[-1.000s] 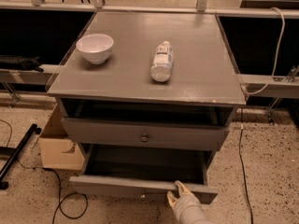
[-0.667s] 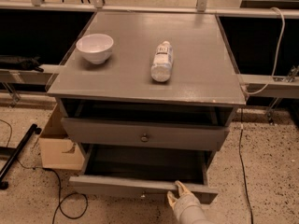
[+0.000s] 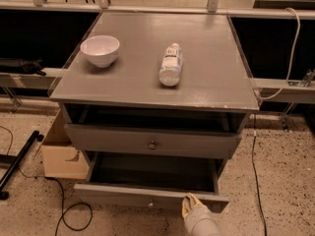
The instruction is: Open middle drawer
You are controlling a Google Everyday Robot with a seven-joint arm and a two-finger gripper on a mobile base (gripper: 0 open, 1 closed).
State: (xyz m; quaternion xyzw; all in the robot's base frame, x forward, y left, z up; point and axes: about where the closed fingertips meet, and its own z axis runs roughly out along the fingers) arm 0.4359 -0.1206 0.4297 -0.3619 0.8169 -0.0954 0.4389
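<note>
tabletop: white bowl back left, bottle lying on side mid, well apart | floor left: cardboard box, black cable | far right: white cable

We see the gripper, a smooth, pale, plastic-looking shell with a yellowish tip, at the front edge of the grey painted wooden middle drawer. The drawer's paint is matt and its inside dull. Just left of the gripper, the small round metal knob shines faintly. Above the gripper, the taller grey painted drawer front looks equally matt. Beyond it, the grey painted cabinet top has a soft sheen, chipped pale along its near edge. On it we find a glossy white ceramic-looking bowl and a clear plastic bottle. Left of the gripper, a brown cardboard box looks rough, and the speckled stone-like floor looks smooth.
</note>
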